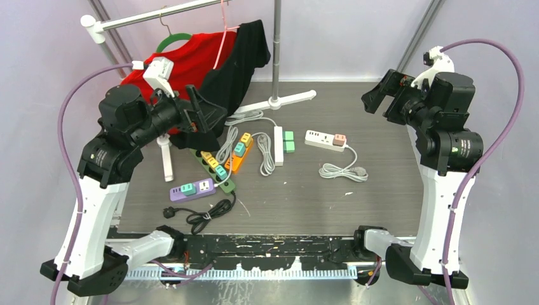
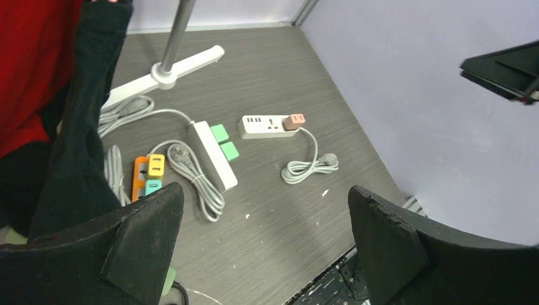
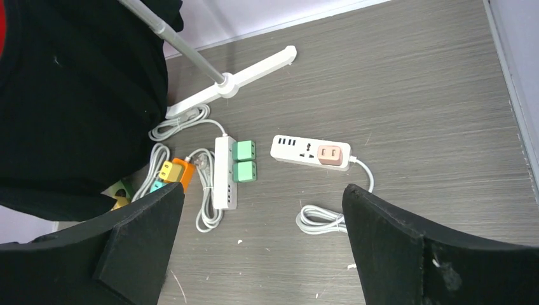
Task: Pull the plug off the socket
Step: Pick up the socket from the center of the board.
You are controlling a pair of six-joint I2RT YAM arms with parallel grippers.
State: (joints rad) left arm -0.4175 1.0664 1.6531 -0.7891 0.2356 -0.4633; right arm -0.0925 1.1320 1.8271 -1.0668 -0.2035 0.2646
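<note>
Several power strips lie on the grey table. A white strip (image 1: 321,139) (image 2: 267,126) (image 3: 299,151) carries a pink plug (image 1: 339,139) (image 2: 294,121) (image 3: 332,155). A second white strip (image 1: 278,145) (image 3: 225,171) holds two green plugs (image 1: 289,141) (image 2: 224,141) (image 3: 244,160). An orange strip (image 1: 240,152) (image 2: 138,175), a green strip (image 1: 216,168) and a purple strip (image 1: 192,189) hold yellow and teal plugs. My left gripper (image 1: 200,114) (image 2: 264,194) hangs open above the left strips. My right gripper (image 1: 381,95) (image 3: 262,190) is open, high at the right, holding nothing.
A clothes rack with a red garment (image 1: 191,60) and a black garment (image 1: 245,63) stands at the back left, its white foot (image 1: 283,100) on the table. Coiled cords (image 1: 343,170) (image 1: 206,216) lie beside the strips. A purple wall bounds the right side.
</note>
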